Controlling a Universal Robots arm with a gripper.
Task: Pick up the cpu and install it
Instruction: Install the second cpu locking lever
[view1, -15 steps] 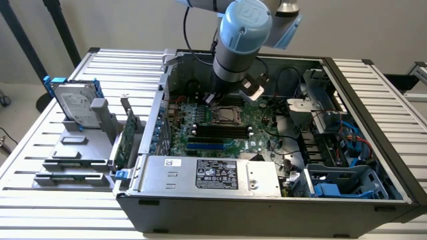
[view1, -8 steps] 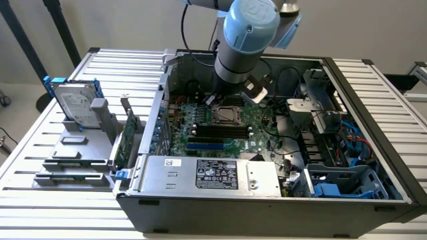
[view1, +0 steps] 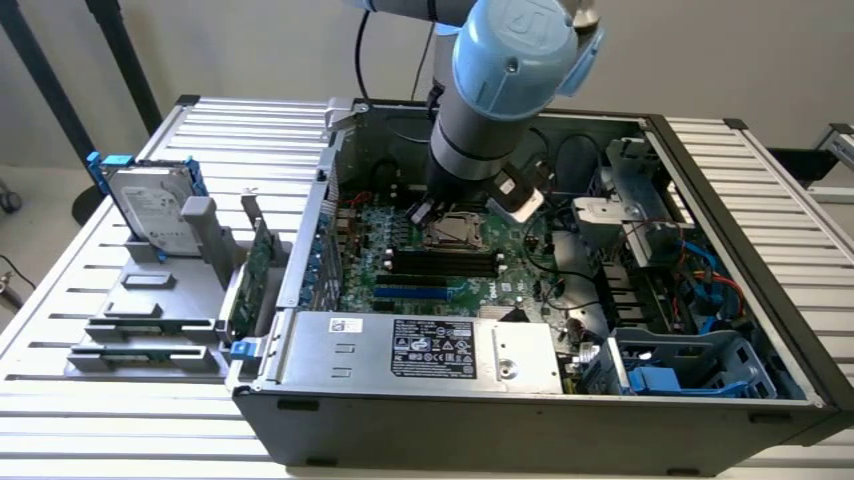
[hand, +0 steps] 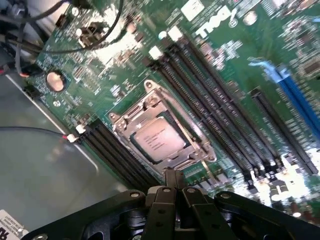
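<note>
Sitting flat inside the square metal-framed socket (hand: 161, 135) on the green motherboard (hand: 235, 75), the small square cpu with its pale silver-grey metal top (hand: 156, 139) shows faint dark printed lines and reflects the light. The black gripper (hand: 174, 192) hangs just beside the socket's edge, its fingers (hand: 172, 179) pressed together and holding nothing. In the exterior view, the cpu (view1: 455, 231) lies beneath the blue-grey arm (view1: 501, 80) within the open computer case (view1: 534, 400) on the slatted bench (view1: 80, 280).
</note>
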